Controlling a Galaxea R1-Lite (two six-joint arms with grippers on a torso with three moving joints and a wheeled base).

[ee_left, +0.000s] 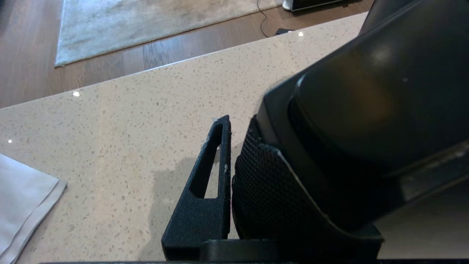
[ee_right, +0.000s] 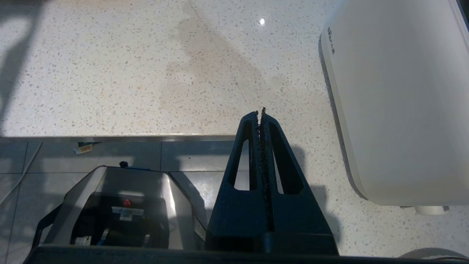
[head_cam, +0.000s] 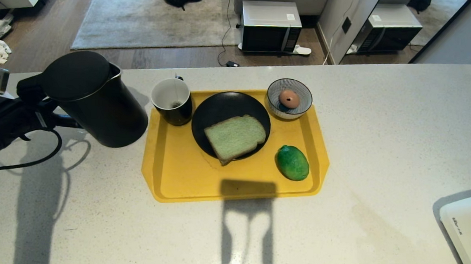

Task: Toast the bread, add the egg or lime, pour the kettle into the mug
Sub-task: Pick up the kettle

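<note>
Head view: kettle (head_cam: 97,97) left of mug (head_cam: 172,101) — staged for pouring
Left gripper (ee_left: 234,176): clamped on kettle handle
Right gripper (ee_right: 261,121): closed, empty — parked

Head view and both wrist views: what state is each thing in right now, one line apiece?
Kettle: lid shut, tilted toward the mug, handle in the left tool.
Mug: upright on the tray, looks nearly empty.
Bread: flat on the black plate.
Lime: whole, on the yellow tray.
Egg: whole, in the striped bowl.
Right tool: shut, empty, over the counter edge.
</note>
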